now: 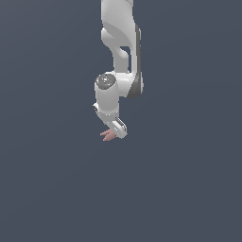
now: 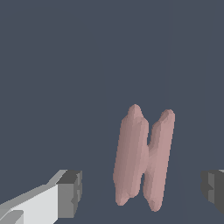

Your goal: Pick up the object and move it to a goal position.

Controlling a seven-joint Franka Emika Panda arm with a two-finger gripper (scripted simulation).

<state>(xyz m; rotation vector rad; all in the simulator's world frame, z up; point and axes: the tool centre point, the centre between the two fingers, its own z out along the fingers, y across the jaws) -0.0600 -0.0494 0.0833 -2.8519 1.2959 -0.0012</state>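
While the pincer [image 2: 141, 192] stands open with its dark pads well apart, the pink object [image 2: 142, 157] lies between them, ungripped on the grey floor [image 2: 65, 65]; grasping, lifting and carrying to the goal all seem left.

The white robot arm [image 1: 118, 52] came down from twelve o'clock against a plain slate-grey ground [image 1: 189, 179] and ended near the middle of the exterior view. At its lower end the gripper [image 1: 115, 131] pointed toward six o'clock. The dusty-pink object [image 1: 108, 135] poked out at its eight o'clock side, partly hidden by it; the jaws' spread was hidden.
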